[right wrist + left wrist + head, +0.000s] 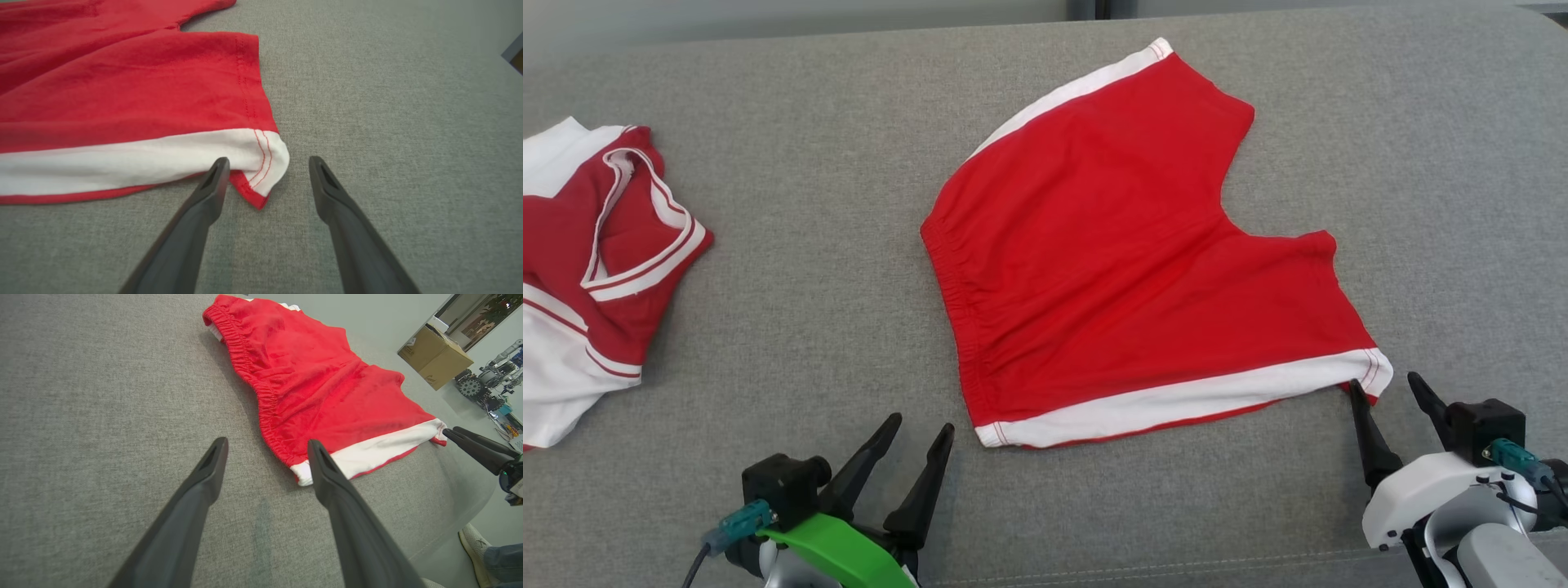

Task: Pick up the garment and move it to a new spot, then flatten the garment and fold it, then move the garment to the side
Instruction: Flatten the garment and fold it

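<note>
The red shorts [1127, 253] are lying flat on the gray cushion [809, 122]. The right gripper [1383, 380] is sitting at the shorts' near right corner with its jaws wide, and the white band [122, 163] is poking in between its fingers [212, 183]. The left gripper [922, 422] is waiting just beside the shorts' near left corner, jaws wide, holding nothing. A red and white shirt [596, 269] is lying well left of the shorts, with bare cushion between.

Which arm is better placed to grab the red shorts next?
Right, likely: right pincer stands open around a hem corner of the red shorts; left pincer, open, sits beside their waistband corner.
</note>
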